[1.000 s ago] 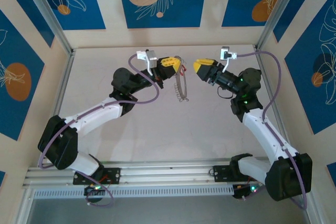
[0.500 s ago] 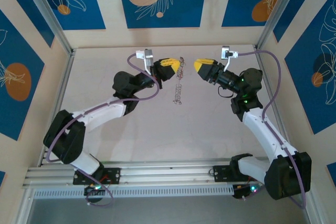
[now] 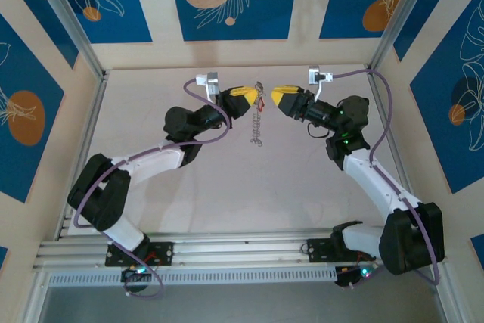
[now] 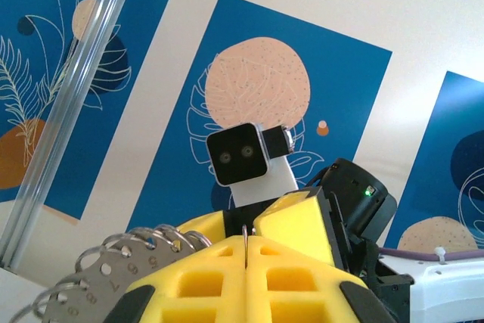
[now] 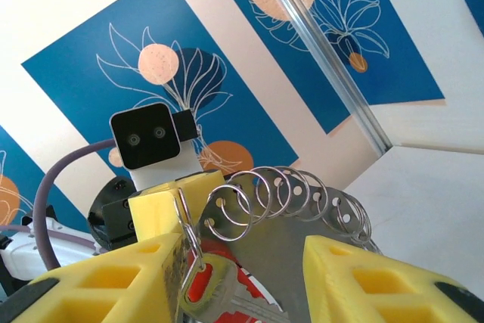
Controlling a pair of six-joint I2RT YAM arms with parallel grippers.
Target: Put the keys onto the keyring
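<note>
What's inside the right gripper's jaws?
Nothing yet; the red-headed key hangs just beyond the right gripper's fingers, a wire ring at its head; the keyring's plate and rings are behind. A finger and the frame edge hide part of the key.

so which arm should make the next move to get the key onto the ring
Right, probably. The left gripper is shut on the keyring, so it is busy as the anchor. The right gripper faces it with jaws apart, and the red key hangs just beyond its fingers.
</note>
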